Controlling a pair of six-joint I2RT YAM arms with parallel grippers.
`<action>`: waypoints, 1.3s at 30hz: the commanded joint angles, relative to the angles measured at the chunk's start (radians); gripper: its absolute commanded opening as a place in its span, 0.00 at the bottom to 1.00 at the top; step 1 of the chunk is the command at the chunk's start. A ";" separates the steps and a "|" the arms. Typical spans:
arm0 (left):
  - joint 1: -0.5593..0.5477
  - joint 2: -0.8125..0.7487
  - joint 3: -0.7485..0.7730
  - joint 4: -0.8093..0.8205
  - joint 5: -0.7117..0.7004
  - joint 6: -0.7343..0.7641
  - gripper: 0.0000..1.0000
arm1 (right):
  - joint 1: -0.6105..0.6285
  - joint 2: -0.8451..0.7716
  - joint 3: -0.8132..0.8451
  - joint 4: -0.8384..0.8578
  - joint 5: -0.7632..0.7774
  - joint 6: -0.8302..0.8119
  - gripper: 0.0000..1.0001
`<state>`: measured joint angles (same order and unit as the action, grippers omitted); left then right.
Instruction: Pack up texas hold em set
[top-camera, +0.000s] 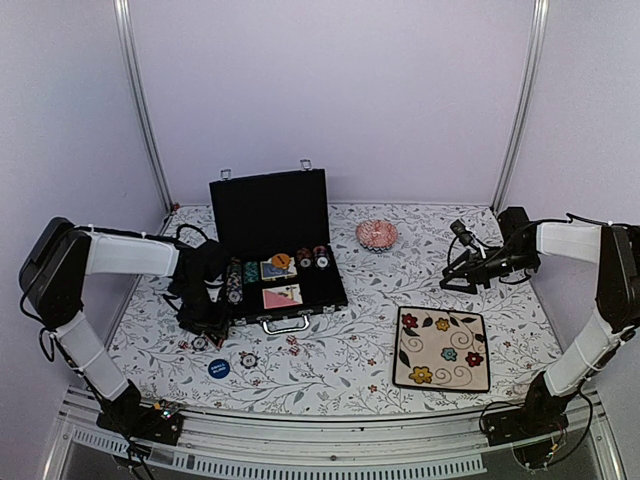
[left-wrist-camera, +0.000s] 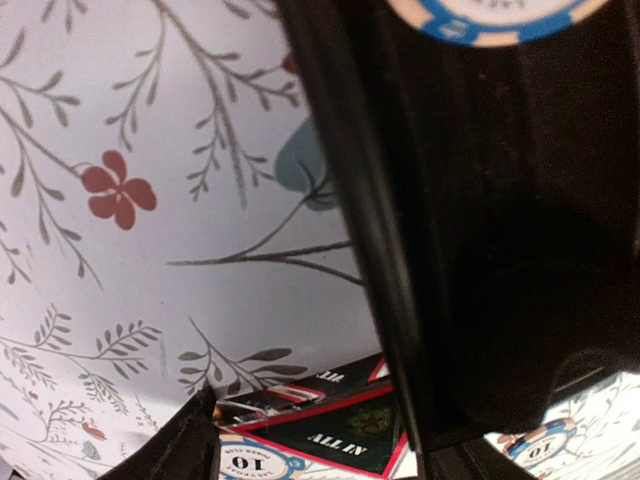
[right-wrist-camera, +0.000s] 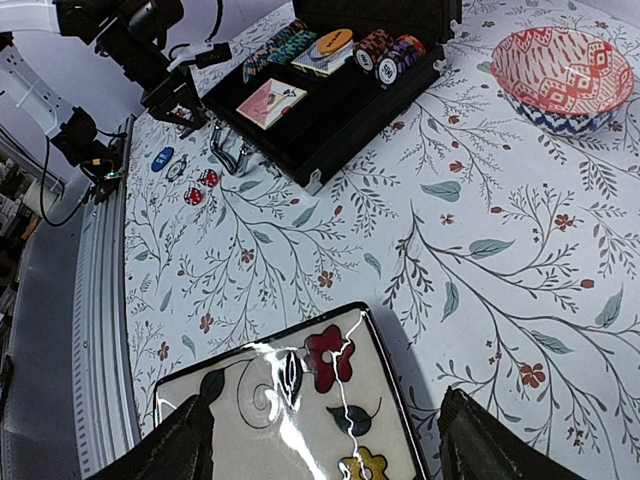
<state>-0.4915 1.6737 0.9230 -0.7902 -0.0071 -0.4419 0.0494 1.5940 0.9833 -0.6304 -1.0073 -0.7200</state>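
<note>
Your left gripper (top-camera: 205, 325) had its jaws apart over the tablecloth (left-wrist-camera: 120, 300) by the case's front left corner, closing on the black ALL IN triangle. Your right gripper (right-wrist-camera: 325, 400) hung wide and empty above the flowered plate (right-wrist-camera: 250, 400). The black case (top-camera: 285, 215) stood open, chip rows (top-camera: 236, 280) and card decks (top-camera: 282, 296) inside. A loose chip (top-camera: 248, 359) and the blue button (top-camera: 218, 367) lay outside, unpacked.

The case (top-camera: 270, 210) is black with a silver handle (top-camera: 285, 323). The desk (top-camera: 340, 350) is white, patterned with grey-green sprigs and small red flowers. The plate (top-camera: 462, 335) is cream with red, yellow and blue flowers. The bowl (top-camera: 377, 234) has a pink-red pattern, and the button (top-camera: 218, 367) is blue.
</note>
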 joint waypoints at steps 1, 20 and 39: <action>-0.016 0.029 -0.003 -0.010 0.050 -0.001 0.63 | 0.000 0.001 0.022 -0.013 -0.026 -0.012 0.78; -0.126 0.071 0.515 -0.171 0.068 -0.012 0.58 | 0.010 0.006 0.031 -0.017 -0.026 -0.010 0.78; -0.159 0.353 0.527 0.146 0.088 -0.086 0.58 | 0.011 0.000 0.024 -0.017 -0.016 -0.012 0.78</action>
<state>-0.6395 2.0075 1.4750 -0.7124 0.0677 -0.5041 0.0544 1.5944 0.9897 -0.6361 -1.0122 -0.7212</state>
